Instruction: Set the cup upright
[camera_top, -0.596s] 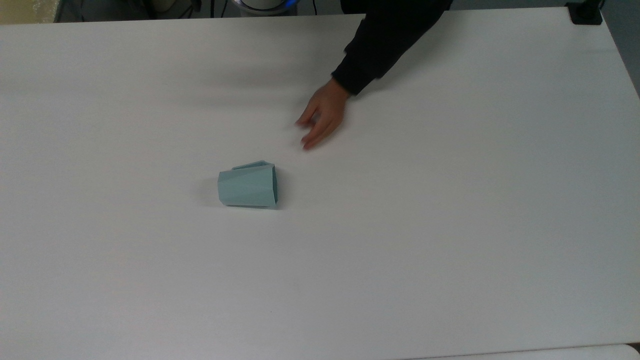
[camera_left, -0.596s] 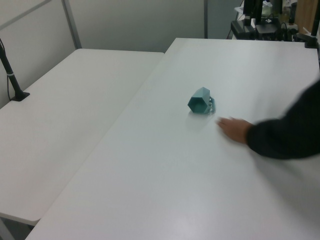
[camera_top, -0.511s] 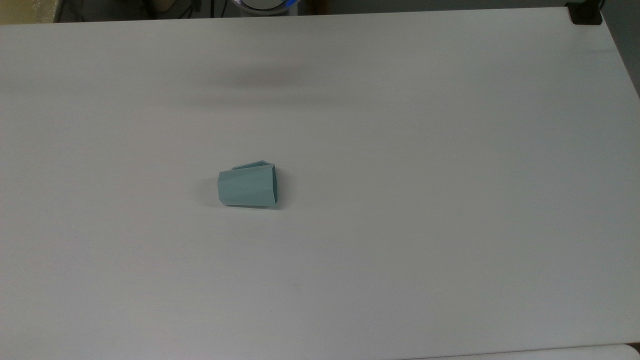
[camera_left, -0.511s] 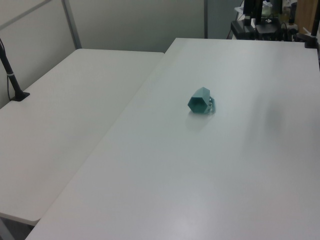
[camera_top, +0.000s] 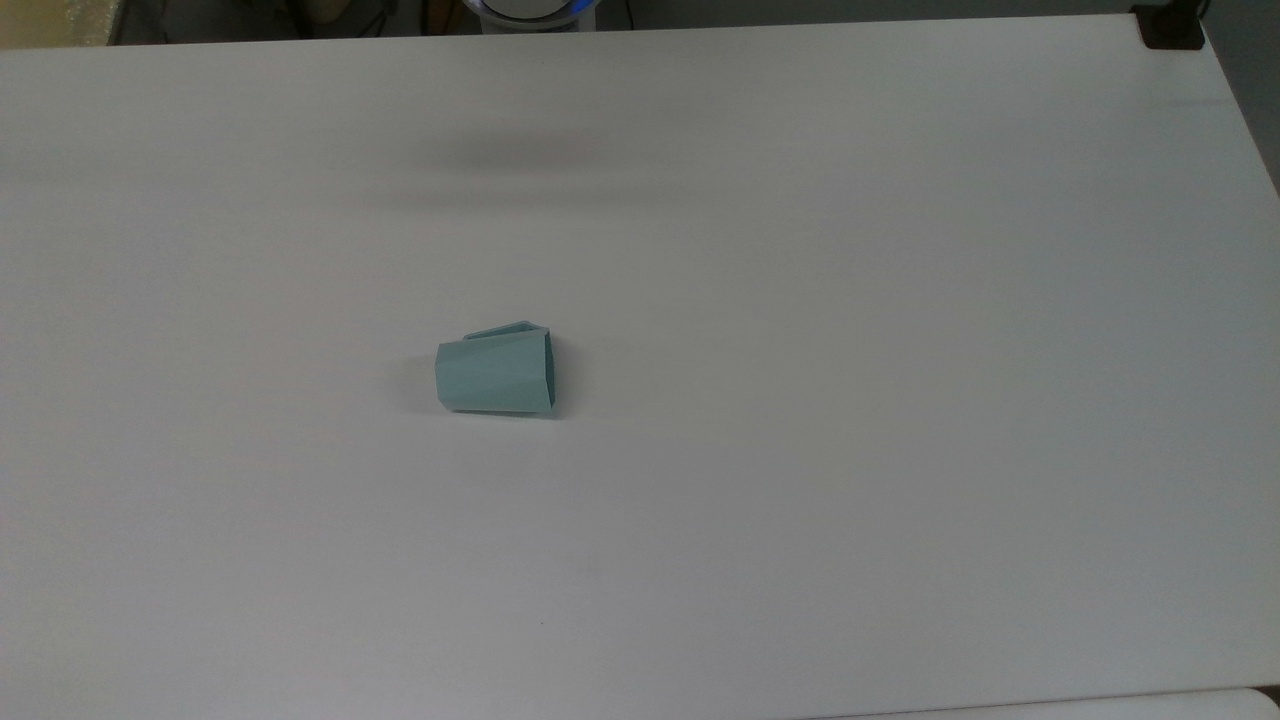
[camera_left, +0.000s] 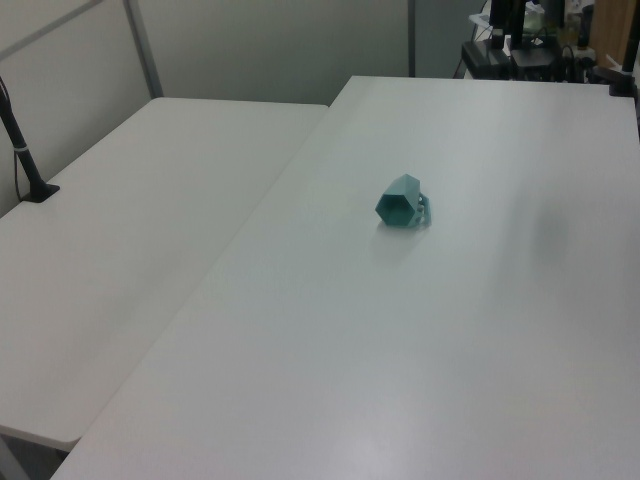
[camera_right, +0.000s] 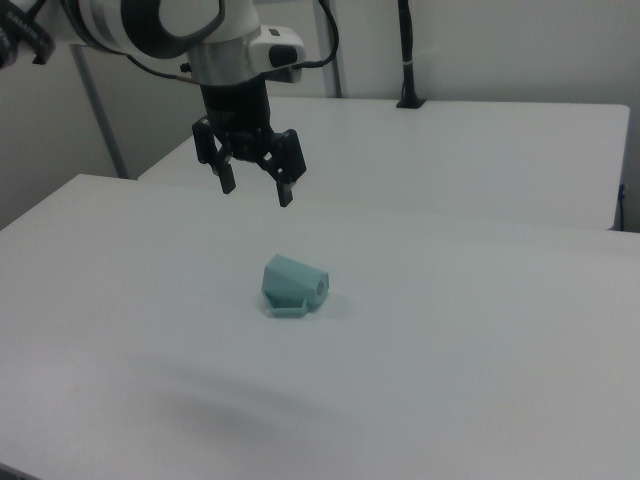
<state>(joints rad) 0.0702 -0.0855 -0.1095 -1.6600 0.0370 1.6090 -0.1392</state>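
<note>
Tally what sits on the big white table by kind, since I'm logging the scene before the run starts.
Pale teal faceted cup, lying on its side: 1
Total on the white table: 1
The black two-finger gripper hangs open above the table, holding nothing.

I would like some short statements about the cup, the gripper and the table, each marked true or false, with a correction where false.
1. The cup lies on its side on the white table. True.
2. The gripper is shut on the cup. False: it is open and hangs in the air, apart from the cup.
3. In the top view, the cup's wider end points to the top view's right. True.
4. The cup stands upright already. False: it is on its side.
5. A second cup is on the table. False: there is one cup.
</note>
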